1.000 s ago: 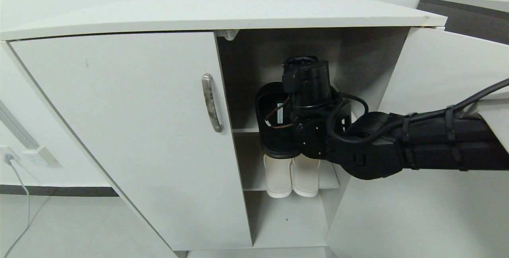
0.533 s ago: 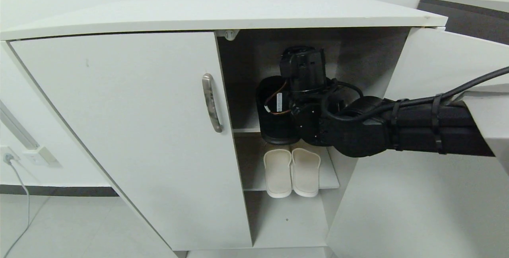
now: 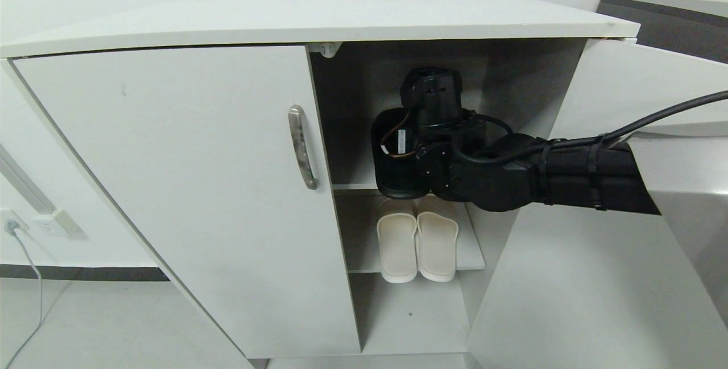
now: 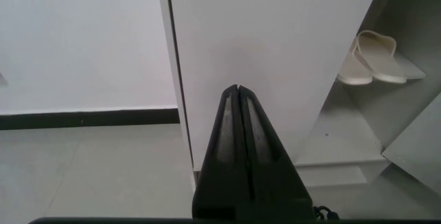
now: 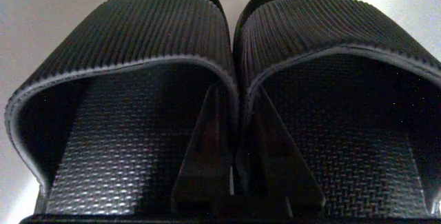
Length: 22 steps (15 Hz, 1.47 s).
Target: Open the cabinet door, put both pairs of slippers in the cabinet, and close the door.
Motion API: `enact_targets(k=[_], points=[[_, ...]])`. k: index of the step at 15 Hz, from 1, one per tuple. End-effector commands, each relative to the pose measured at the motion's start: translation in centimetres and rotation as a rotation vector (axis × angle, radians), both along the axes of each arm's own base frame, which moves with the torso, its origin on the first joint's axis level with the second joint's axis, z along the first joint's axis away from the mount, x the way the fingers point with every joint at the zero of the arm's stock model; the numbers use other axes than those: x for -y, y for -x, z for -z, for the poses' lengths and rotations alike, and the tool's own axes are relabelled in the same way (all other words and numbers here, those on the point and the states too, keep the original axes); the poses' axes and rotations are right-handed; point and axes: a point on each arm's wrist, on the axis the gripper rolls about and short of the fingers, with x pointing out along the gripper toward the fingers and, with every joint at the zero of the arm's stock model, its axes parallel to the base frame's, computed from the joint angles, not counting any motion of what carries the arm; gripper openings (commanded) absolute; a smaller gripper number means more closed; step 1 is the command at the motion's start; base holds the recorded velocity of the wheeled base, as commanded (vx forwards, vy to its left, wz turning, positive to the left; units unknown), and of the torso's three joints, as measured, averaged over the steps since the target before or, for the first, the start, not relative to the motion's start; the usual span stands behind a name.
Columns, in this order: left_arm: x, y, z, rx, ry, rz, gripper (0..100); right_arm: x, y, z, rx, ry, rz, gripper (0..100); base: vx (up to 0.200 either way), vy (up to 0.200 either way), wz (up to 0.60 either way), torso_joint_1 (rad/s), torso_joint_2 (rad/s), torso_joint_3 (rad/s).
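Black slippers [image 3: 395, 158]: inside cabinet [image 3: 318, 16], level with upper shelf [image 3: 350, 186]; white slippers [image 3: 417, 247] on the shelf below.
Right gripper [image 5: 238, 107]: clamped on the 2 adjoining straps, 1 finger inside each slipper.
Left gripper [image 4: 238, 96]: fingers together, outside, facing left door [image 3: 187, 187].
Technique: set soles flat and deep before letting go; back out straight, clear of right door [image 3: 574, 278].

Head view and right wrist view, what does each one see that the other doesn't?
Head view's own: the white slippers side by side on a shelf, the shut door's handle, the open door. Right wrist view's own: the ridged straps up close, with the right pincer shut on the pair's inner edges. Shared: the black slippers.
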Motion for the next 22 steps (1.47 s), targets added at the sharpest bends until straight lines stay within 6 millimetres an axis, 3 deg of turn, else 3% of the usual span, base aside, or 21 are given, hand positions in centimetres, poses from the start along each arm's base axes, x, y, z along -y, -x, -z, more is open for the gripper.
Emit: enact_targets(k=[1,8,9,14,19,22], points=[[0.0,0.0,0.0,-0.002,0.0,0.0,0,-0.2,-0.5,0.5,-0.004,0.004,0.004,0,0.0,0.0,0.0,0.0,0.0,0.0],[0.0,0.0,0.0,-0.002,0.002,-0.002,0,-0.2,-0.9,0.8,-0.004,0.004,0.011,0,0.0,0.0,0.0,0.0,0.0,0.0],[0.0,0.0,0.0,-0.002,0.002,-0.002,0,-0.1,-1.0,0.9,-0.006,0.006,0.012,100,0.0,0.0,0.0,0.0,0.0,0.0],[0.0,0.0,0.0,-0.002,0.002,-0.002,0,0.6,1.2,0.0,-0.019,0.016,-0.003,100,0.0,0.0,0.0,0.0,0.0,0.0],[0.0,0.0,0.0,-0.002,0.002,-0.002,0,2.4,6.0,-1.8,-0.014,0.007,-0.054,100,0.0,0.0,0.0,0.0,0.0,0.0],[0.0,0.0,0.0,-0.002,0.002,-0.002,0,3.2,9.4,-1.4,0.0,-0.007,-0.116,100,0.0,0.0,0.0,0.0,0.0,0.0]])
